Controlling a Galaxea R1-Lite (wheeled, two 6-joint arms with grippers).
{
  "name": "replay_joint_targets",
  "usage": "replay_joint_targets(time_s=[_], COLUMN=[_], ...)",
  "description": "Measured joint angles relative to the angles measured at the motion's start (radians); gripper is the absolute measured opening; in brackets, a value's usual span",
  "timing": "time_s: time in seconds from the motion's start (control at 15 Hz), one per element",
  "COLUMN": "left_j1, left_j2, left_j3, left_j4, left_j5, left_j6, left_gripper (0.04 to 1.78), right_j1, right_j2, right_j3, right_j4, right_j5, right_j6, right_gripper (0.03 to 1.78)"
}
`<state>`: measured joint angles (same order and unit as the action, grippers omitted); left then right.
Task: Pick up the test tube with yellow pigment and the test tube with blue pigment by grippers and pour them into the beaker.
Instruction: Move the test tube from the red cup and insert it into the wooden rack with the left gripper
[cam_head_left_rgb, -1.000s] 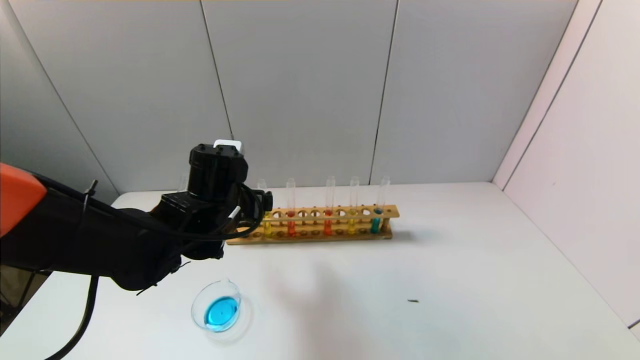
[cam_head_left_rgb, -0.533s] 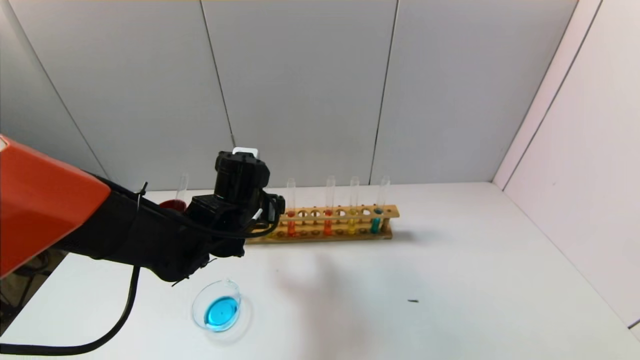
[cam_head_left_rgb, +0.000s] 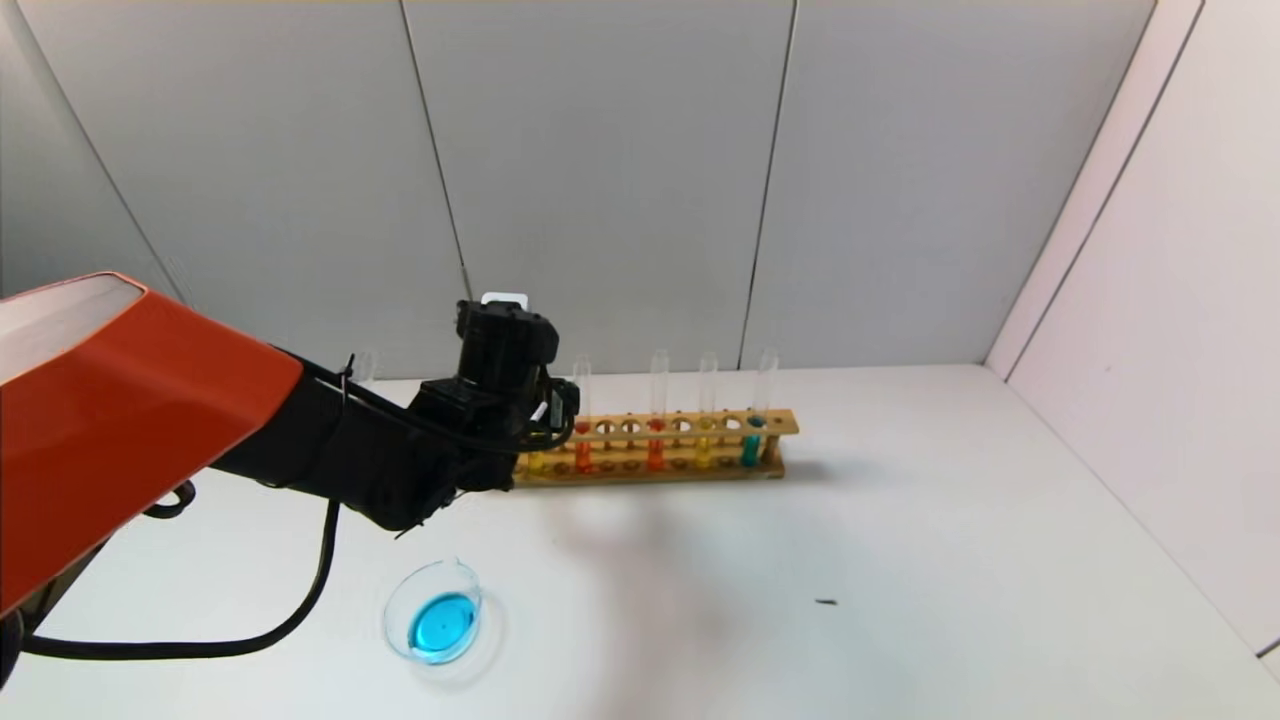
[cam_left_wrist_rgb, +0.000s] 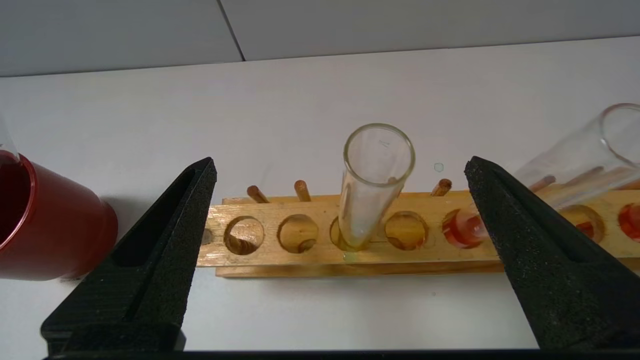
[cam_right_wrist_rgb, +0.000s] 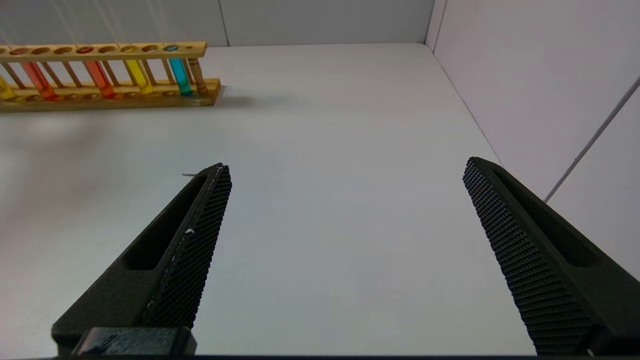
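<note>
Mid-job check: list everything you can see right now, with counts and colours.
table: one, white, under everything
test tube rack: one, wooden, at the table's back
test tube with yellow pigment: one, in rack, between the left gripper's fingers
other yellow tube: one, in rack
orange-red tubes: two, in rack
teal tube: one, rack's right end
beaker: one, clear, blue liquid inside, front left
red cup: one, beside the rack's end
left gripper: open, at rack
right gripper: open, over bare table
</note>
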<state>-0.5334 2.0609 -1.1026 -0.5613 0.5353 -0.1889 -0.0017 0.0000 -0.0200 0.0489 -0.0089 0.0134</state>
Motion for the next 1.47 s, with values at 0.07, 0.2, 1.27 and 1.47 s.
replay_joint_targets(time_s=[0.07,0.2,1.27,1.47], left_j1=[0.006,0.014,0.014,0.014], left_j2=[0.007,0.016,0.031,0.029], left_j3=[-0.005,-0.011,-0.013,-0.014], left_j4=[-0.001,0.0,-0.002,0.0], left_j5=[0.0,-0.008,-0.013,-0.011], left_j6=[0.0,0.0,-0.003,-0.001], left_gripper=[1.75,1.75,0.36,0.32], right_j1=[0.0,0.0,0.0,0.0], right_j2=[0.0,0.0,0.0,0.0], right_j3=[0.0,0.0,0.0,0.0], right_j4=[0.0,0.0,0.0,0.0], right_j5=[0.0,0.0,0.0,0.0], right_j6=[0.0,0.0,0.0,0.0], right_gripper=[1.7,1.7,1.7,1.7])
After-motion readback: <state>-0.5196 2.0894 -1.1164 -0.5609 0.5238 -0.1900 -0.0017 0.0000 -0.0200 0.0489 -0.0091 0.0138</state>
